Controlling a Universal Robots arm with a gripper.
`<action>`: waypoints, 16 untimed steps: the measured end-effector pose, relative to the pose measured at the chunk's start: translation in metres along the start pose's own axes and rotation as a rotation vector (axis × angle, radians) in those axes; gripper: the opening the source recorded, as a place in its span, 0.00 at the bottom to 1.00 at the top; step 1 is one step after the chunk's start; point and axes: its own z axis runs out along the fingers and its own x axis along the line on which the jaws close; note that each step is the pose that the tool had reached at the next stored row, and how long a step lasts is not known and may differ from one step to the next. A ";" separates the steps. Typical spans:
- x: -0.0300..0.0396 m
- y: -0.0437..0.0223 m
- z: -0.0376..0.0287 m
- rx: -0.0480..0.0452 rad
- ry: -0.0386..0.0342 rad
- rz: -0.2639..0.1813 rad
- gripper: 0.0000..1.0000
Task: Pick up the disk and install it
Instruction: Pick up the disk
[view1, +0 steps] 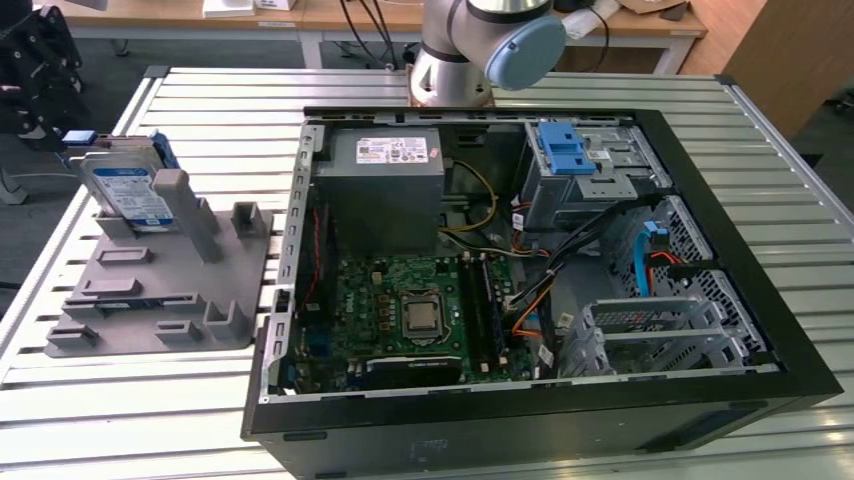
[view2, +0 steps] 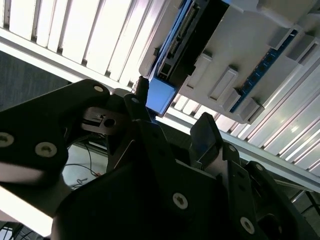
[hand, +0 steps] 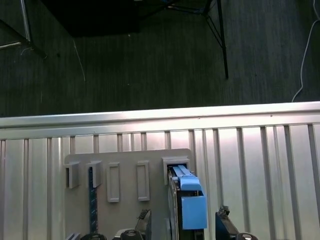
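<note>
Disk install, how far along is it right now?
Nothing looks done yet: the disk stands in its grey holder beside the open case. In hand: the tool is open at the disk's blue end, fingers either side, not touching. Left: the whole pick-up and install.

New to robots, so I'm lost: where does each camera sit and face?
Exterior view: high off the arm, looking down on the computer case and the disk in its holder; an arm joint shows.
First wrist view: on the arm, looking down on the disk; tips of the claw show.
Second wrist view: behind the claw's black body, facing the disk's end.
All three share the disk.
</note>
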 end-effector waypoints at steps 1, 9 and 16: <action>-0.0009 0.0001 0.0014 0.0000 -0.0001 0.000 0.61; -0.0035 0.0062 0.0162 0.0034 -0.0003 -0.002 0.61; -0.0075 0.0068 0.0284 0.0044 -0.0003 -0.004 0.61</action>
